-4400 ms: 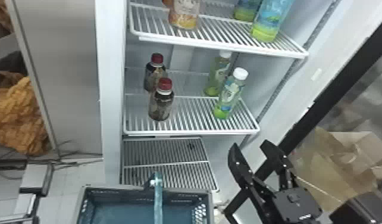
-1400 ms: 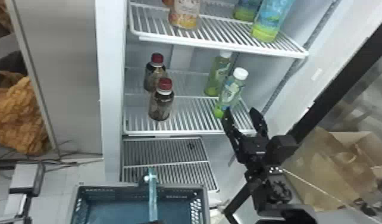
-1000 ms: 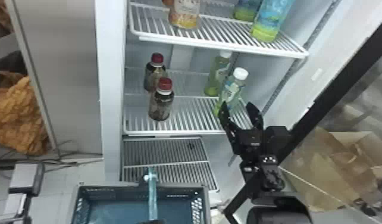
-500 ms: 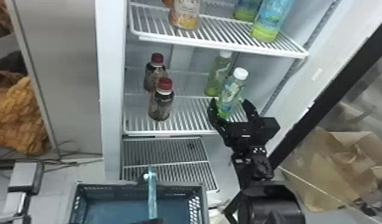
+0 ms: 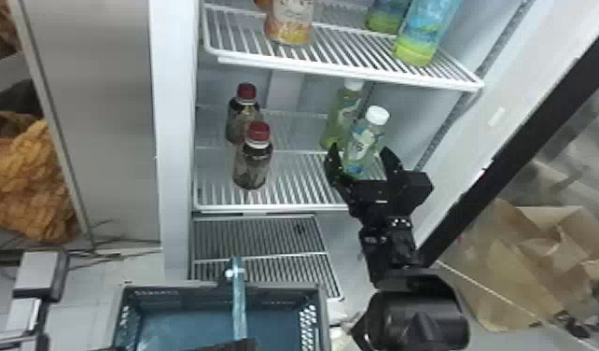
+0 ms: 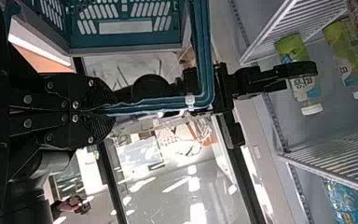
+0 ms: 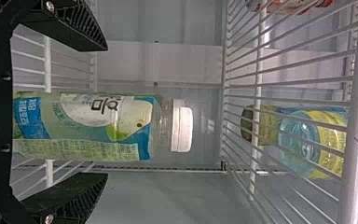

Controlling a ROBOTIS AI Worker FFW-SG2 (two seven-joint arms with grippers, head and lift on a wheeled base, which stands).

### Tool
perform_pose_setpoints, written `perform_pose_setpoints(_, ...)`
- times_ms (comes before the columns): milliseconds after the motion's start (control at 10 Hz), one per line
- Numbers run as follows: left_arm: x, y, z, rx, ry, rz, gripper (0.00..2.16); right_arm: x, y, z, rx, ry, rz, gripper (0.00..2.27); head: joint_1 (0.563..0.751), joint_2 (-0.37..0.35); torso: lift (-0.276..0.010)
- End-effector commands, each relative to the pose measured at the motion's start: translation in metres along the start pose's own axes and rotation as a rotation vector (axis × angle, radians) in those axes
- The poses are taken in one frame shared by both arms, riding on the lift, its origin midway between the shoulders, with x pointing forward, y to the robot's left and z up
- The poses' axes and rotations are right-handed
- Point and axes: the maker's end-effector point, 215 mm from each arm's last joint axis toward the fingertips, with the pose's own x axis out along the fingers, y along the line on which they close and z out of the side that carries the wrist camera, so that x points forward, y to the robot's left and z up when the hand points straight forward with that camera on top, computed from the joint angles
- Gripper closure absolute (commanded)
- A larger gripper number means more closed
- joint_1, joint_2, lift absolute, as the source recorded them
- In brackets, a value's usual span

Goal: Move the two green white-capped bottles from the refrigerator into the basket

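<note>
head view: we have our right gripper [image 5: 359,156] open, its two fingers apart on either side of the front green bottle [image 5: 363,140] on the middle shelf [image 5: 275,207]; the right wrist view shows a gap between them and its sides, so we count it as ungripped; the rear green bottle [image 5: 343,109] stands just behind; our left gripper [image 6: 106,111] is closed on the handle [image 6: 203,51] of the basket [image 5: 175,291].

we judge the front bottle fairly heavy with drink, its plastic smooth, perhaps slippery from the chill, and apt to give under a squeeze; we would hold it evenly across the labelled body, below the shoulder, and spare the cap; it stands upright, white cap up, base on the wires, long axis vertical; we should keep it so while lifting it clear.
</note>
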Motion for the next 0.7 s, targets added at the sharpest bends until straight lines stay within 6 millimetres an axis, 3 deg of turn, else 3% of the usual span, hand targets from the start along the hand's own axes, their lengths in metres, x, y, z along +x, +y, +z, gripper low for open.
perform_pose_setpoints(0,0.000,0.000,0.001,0.001,-0.001,0.000,1.16,0.007,-0.001,-0.002,0.004,0.002,-0.005,0.08,0.695,-0.350,-0.263)
perform_pose_setpoints(400,0.001,-0.001,0.002,0.003,-0.002,-0.001,1.16,0.018,-0.005,-0.002,0.005,0.002,-0.020,0.11,0.695,-0.350,-0.263)
perform_pose_setpoints(500,0.000,-0.001,0.002,0.003,-0.004,-0.002,1.16,0.018,-0.005,-0.004,0.003,0.005,-0.022,0.27,0.695,-0.350,-0.263)
perform_pose_setpoints(600,0.000,-0.002,0.001,0.001,-0.004,-0.006,1.16,0.017,-0.007,-0.005,0.005,0.007,-0.027,0.60,0.695,-0.350,-0.263)
